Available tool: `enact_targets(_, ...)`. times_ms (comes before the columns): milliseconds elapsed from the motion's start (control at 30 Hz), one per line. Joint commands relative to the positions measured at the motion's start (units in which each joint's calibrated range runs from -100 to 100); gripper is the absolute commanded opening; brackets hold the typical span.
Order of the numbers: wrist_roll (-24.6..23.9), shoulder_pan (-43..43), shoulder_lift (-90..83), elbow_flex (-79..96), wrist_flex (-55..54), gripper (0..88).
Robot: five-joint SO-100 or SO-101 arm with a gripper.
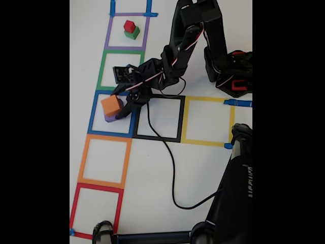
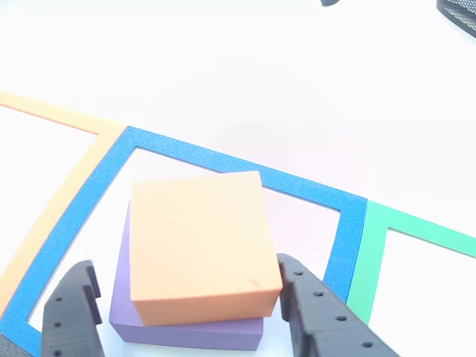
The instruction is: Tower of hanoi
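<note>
Inside the blue tape-outlined square (image 1: 112, 114) on the white table (image 1: 203, 173), the plain orange cube (image 1: 111, 105) sits stacked on the larger plain purple cube (image 1: 108, 118); in the fixed view only a sliver of purple peeks out beneath the orange. The other view shows the stack close up: the orange cube (image 2: 199, 244) rests on the purple cube (image 2: 186, 331) a little askew, so the purple one juts out along its left and bottom edges.

The black claw (image 1: 121, 103) reaches down over this stack from the black arm (image 1: 175, 56). In the other view its two dark fingers (image 2: 72, 316) stand spread to either side of the cubes. The right finger sits just beside the orange cube's lower corner, though I cannot tell whether it touches; the left finger is clearly apart from the stack. The claw (image 2: 193, 320) is released, grasping nothing.

Further up the fixed view, inside the purple tape-outlined square (image 1: 125, 31), the small red cube (image 1: 129, 26) sits on top of the small green cube (image 1: 132, 33), well apart from the claw. A black cable (image 1: 170, 168) trails across the table.
</note>
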Motion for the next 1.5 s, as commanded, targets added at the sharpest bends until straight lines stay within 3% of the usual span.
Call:
enact_targets(0, 0.36, -1.18, -1.88, 0.11, -1.83, 27.7)
enact_targets(333, 0.36, -0.22, -13.18, 2.29, 2.22, 21.7)
enact_targets(533, 0.36, 1.41, -24.16, 2.11, 12.51, 6.5)
enact_targets(733, 0.36, 4.77, -40.07, 1.29, 32.51, 1.1)
enact_targets(1000, 0.36, 13.59, -59.29, -15.80, 74.94, 1.1)
enact_targets(1467, 0.36, 35.93, -53.31, -69.71, 123.36, 1.1)
